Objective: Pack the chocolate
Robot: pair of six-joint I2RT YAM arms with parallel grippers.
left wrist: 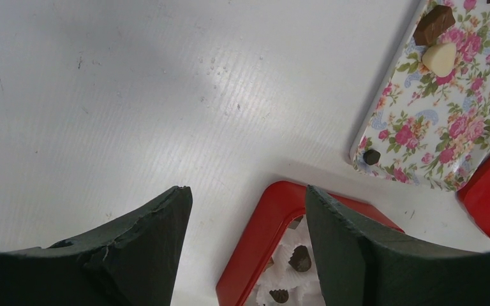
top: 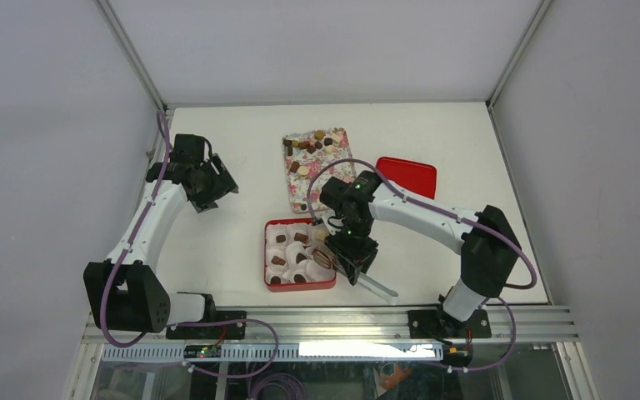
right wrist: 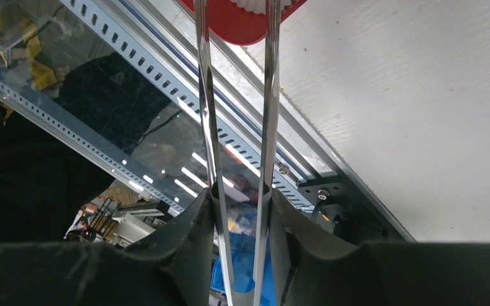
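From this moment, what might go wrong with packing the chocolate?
1. The right end effector grips thin metal tongs; they may slip or twist in that hold.
2. The tong tips reach over the red box, where white paper cups sit crowded; a low pass may knock one.
3. One small dark chocolate lies at the corner of the floral tray and may roll off.

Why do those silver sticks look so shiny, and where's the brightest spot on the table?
Right wrist view: the metal tongs catch the lights as white streaks. Left wrist view: a soft glare patch whitens the table. Top view: even light, faint shadows.
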